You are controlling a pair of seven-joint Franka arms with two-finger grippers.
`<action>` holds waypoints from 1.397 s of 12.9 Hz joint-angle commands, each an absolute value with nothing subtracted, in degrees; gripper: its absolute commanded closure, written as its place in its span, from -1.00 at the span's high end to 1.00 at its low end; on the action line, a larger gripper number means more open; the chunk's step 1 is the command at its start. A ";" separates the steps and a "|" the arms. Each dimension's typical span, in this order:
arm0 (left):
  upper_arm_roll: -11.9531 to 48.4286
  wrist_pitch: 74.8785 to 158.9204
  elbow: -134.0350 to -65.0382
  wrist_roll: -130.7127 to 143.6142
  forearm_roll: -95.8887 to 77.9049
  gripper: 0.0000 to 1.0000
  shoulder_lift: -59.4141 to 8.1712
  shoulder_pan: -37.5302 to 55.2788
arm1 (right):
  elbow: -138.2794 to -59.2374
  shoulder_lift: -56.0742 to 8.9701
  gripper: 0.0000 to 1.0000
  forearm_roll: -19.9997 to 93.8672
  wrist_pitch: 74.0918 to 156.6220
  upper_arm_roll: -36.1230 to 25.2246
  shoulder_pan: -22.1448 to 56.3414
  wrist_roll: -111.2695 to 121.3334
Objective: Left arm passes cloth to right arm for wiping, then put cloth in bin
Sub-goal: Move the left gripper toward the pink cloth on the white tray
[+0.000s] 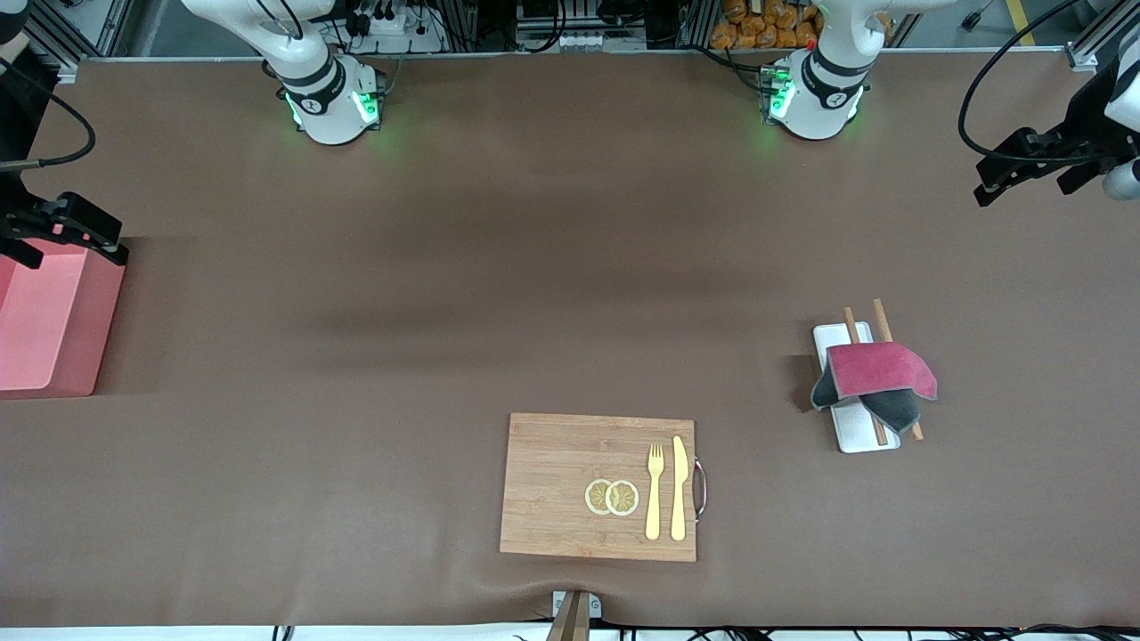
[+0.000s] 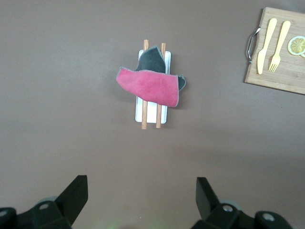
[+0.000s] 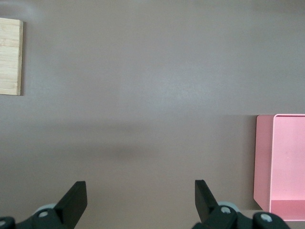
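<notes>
The cloth (image 1: 877,378), crimson-pink with dark grey corners showing, lies draped over a white tray (image 1: 859,438) and two wooden chopsticks (image 1: 881,319) toward the left arm's end of the table. It also shows in the left wrist view (image 2: 152,87). The pink bin (image 1: 89,329) stands at the right arm's end and shows in the right wrist view (image 3: 263,160). My left gripper (image 1: 990,185) (image 2: 141,191) hangs open and empty over bare table, apart from the cloth. My right gripper (image 1: 85,236) hangs open and empty over bare table beside the bin.
A wooden cutting board (image 1: 552,485) with a metal handle lies nearer to the front camera. It carries two lemon slices (image 1: 612,497), a yellow fork (image 1: 655,494) and a yellow knife (image 1: 679,490). Brown table cover lies between the board, the tray and the bin.
</notes>
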State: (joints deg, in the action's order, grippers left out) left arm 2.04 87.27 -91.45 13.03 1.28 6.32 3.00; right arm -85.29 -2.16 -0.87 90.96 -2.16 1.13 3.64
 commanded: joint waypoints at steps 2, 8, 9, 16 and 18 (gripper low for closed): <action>2.02 86.93 -90.80 13.71 2.72 1.00 7.21 3.08 | -85.17 -2.55 1.00 -2.02 91.14 -2.72 1.41 3.69; 2.28 86.57 -89.47 12.48 2.72 1.00 3.69 2.90 | -85.08 -3.78 1.00 -1.24 91.14 -2.90 0.97 4.22; 2.20 86.49 -90.78 12.31 2.64 1.00 3.52 2.55 | -85.08 -3.78 1.00 -1.32 91.14 -2.90 1.05 4.22; 2.20 102.61 -101.75 12.48 1.67 1.00 -2.02 0.53 | -85.43 -3.87 1.00 -1.67 90.88 -2.99 0.88 4.22; 2.20 112.36 -108.34 12.48 1.67 1.00 -2.81 -0.44 | -85.43 -4.39 1.00 -1.67 90.97 -2.99 0.70 4.31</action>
